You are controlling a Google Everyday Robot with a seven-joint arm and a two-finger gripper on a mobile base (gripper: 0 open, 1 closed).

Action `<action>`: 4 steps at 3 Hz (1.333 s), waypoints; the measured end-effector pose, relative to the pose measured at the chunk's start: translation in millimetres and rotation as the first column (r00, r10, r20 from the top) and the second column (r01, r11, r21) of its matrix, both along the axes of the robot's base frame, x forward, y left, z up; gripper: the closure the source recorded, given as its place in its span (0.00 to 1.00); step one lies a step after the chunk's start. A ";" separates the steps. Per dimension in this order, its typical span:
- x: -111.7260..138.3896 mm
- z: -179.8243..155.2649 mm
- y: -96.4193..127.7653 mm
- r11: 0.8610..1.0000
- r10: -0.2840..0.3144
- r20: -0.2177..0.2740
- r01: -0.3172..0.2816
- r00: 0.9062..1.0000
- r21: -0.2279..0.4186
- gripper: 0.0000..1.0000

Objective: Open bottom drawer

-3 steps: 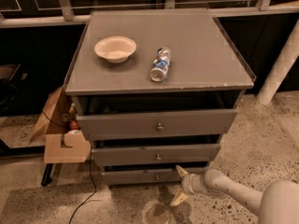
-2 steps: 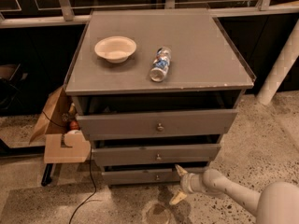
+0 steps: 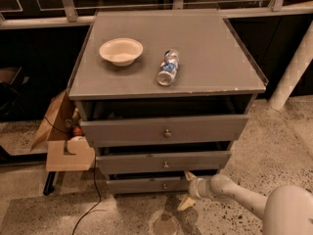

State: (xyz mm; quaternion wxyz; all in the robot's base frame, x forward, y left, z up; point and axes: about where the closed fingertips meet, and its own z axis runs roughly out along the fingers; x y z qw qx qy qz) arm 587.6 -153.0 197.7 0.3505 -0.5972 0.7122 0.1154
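Down at the bottom of the frame, a little right of the middle, the gripper (image 3: 187,190) sits low near the floor (image 3: 274,146). It is at the right end of the bottom drawer (image 3: 137,185). Its two fingers (image 3: 188,175) are spread apart, one up and one down. Nothing is held between them. The white arm (image 3: 244,199) comes in from the lower right corner.

Almost nothing has changed since a second ago. The gripper has slid only a tiny bit to the left, toward the drawer. The drawer front is in the same spot as before. I think this means the pull has not started yet. The gripper seems to be lining itself up.

The bottom drawer is grey and is the lowest of the three in the cabinet (image 3: 205,58). It sits in the lower middle of the frame. Its front is the smallest one. The middle drawer (image 3: 132,163) and the top drawer (image 3: 127,130) above it are both wider and taller. A small round metal knob (image 3: 165,185) sits at the centre of the front. The knob is to the left of the gripper, near it but not touching. A thin dark gap shows above the front. To open this drawer, I think the gripper must first reach that knob.
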 end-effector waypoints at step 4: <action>34.4 -33.6 -8.6 0.996 -0.026 -0.080 0.018 0.996 -0.089 0.00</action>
